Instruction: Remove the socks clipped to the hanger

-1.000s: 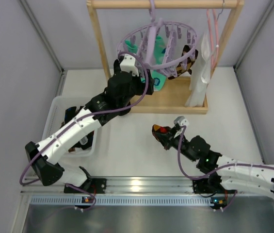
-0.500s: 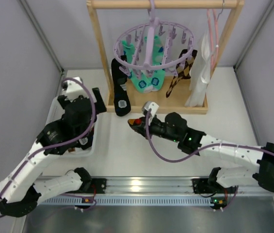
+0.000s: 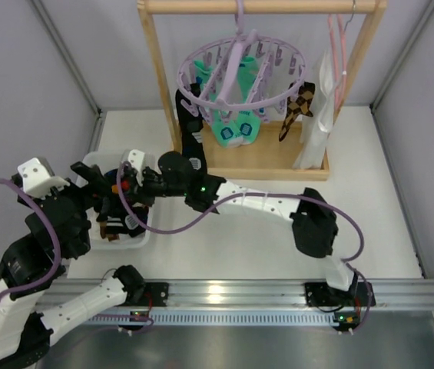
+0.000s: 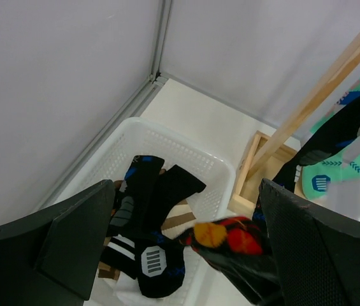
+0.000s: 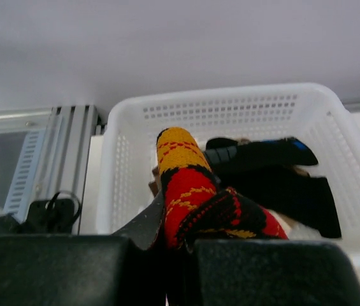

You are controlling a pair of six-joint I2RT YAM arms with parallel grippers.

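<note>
The lavender ring hanger (image 3: 240,69) hangs from the wooden rack. Clipped to it are a black-blue sock (image 3: 190,134), teal green socks (image 3: 236,127) and a brown-black diamond sock (image 3: 292,108). My right gripper (image 3: 130,184) reaches far left and is shut on a black sock with a red-orange pattern (image 5: 189,191), holding it over the white basket (image 3: 86,165). The same sock (image 4: 227,234) shows in the left wrist view above the basket rim (image 4: 186,137). My left gripper (image 4: 186,242) is wide open with nothing between its fingers, drawn back at the basket's near left (image 3: 101,192).
Several dark socks (image 4: 148,217) lie in the basket. A thin pink wire hanger with a white cloth (image 3: 318,115) hangs at the rack's right end. The rack's wooden base (image 3: 266,161) stands behind the right arm. Grey walls close in left and right.
My right arm swept left from mid-table, carrying the red-orange sock to the basket. My left arm pulled back from the hanger to the basket's near left, its gripper opening fully.
</note>
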